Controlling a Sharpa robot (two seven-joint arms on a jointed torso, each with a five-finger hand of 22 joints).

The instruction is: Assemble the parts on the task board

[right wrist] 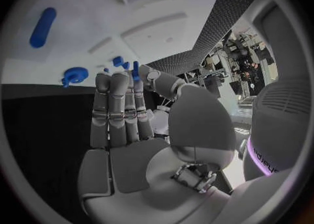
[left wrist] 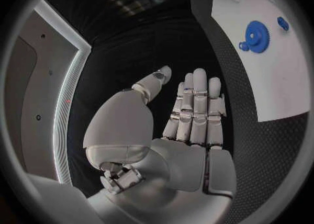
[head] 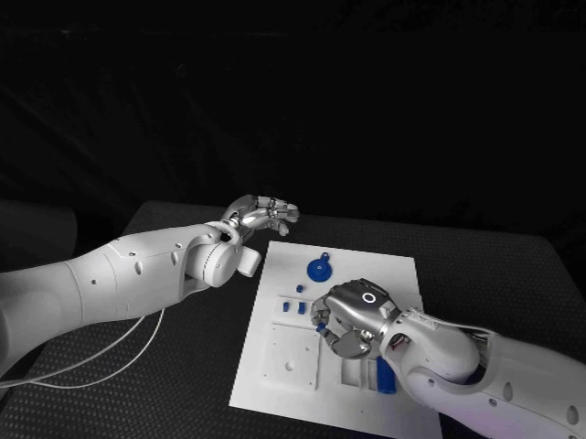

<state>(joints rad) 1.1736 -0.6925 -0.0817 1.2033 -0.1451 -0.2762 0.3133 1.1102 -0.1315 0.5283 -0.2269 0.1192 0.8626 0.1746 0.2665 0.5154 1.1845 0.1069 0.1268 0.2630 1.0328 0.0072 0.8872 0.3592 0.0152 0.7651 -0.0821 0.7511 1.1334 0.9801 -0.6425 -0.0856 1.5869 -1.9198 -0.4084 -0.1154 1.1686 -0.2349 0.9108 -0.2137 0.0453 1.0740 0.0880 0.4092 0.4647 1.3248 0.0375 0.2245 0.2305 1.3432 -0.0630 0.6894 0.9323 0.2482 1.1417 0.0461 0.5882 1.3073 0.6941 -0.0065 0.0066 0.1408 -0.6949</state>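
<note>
Right hand [head: 351,318]: over the middle of the task board, palm down. In the right wrist view a small blue peg [right wrist: 135,70] sits pinched between the thumb tip and the fingertips [right wrist: 118,80], so this hand grips a part.
Left hand [head: 259,216]: off the board, above the table beyond the board's far left corner. Its fingers [left wrist: 196,106] are straight and together, the thumb stands apart, and nothing lies in the palm.
Task board [head: 372,259]: white plate in the middle of the black table [head: 504,274], with recessed pockets in its near half.
Blue gear [head: 319,269]: lies flat on the far part of the board, well apart from the right hand; it looks loose rather than mounted, though I cannot tell for sure.
Small blue parts [head: 293,308]: a few short pieces stand or lie just left of the right hand; whether they are seated in holes cannot be told.
Long blue part [head: 387,379]: near the board's near edge, beside the right forearm.
Done so far, as judged: little is plainly assembled; most parts seem to lie apart from one another.
In hand, as judged: the peg is being carried to or set into a place on the board.
Left to do, as judged: seating that peg, then the gear, the long part and the small pieces.
</note>
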